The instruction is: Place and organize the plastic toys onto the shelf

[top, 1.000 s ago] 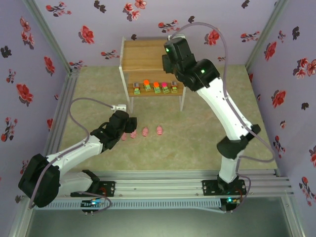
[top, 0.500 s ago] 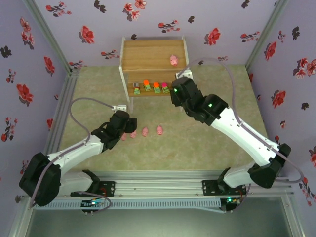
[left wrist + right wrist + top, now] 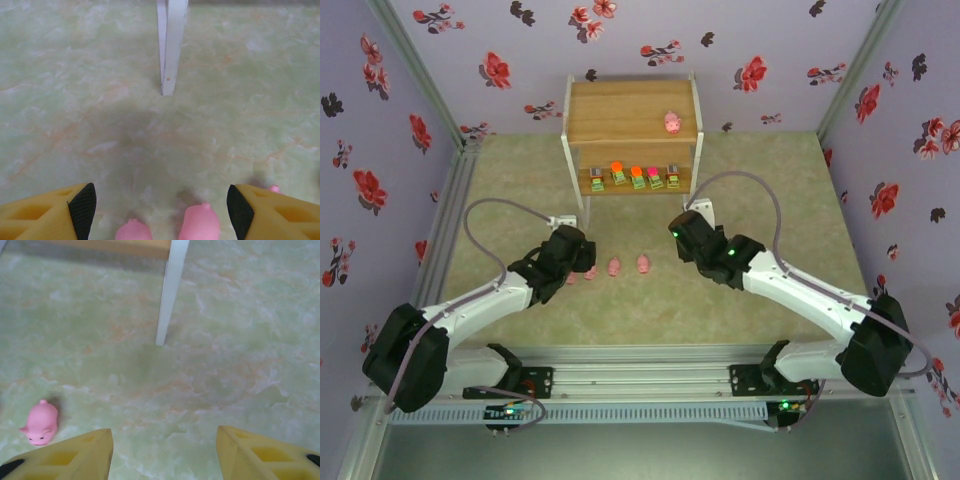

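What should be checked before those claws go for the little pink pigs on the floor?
1. Left claw open: ok.
2. Just one pig within the left claw: not ok, two floor pigs sit there side by side.
3. Right claw open and empty: ok.
4. Pig nearest the right claw lined up with it: not ok, it lies off to one side.
5. Free room on the shelf's top board: ok, one shelved pig stands near its right end.
6. Blocks in a row on the lower board: ok.
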Robot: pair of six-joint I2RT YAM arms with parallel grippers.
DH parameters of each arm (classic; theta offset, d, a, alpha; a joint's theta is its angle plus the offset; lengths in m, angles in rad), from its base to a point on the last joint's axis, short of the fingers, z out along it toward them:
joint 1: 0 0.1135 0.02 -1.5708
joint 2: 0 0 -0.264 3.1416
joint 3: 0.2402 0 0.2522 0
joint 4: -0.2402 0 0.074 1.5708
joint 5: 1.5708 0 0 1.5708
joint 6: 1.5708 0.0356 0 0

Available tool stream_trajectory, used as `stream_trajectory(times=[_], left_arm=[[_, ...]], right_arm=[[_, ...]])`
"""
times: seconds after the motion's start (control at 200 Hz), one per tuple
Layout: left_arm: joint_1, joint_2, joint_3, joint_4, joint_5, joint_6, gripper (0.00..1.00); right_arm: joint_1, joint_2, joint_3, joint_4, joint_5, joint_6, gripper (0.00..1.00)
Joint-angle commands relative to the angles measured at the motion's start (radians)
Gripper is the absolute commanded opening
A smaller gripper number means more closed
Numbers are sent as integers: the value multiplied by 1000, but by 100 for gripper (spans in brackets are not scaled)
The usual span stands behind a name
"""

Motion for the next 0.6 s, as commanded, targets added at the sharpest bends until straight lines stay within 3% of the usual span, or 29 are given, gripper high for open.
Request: stream_trajectory(times=[0.0, 0.595], left_arm=[[8, -42, -26, -52, -37, -39, 73], [-40, -251, -167, -173, -56, -127, 74]], right_arm=[[5, -21, -49, 83, 15, 24, 43], [4, -38, -302, 376, 88, -31, 52]])
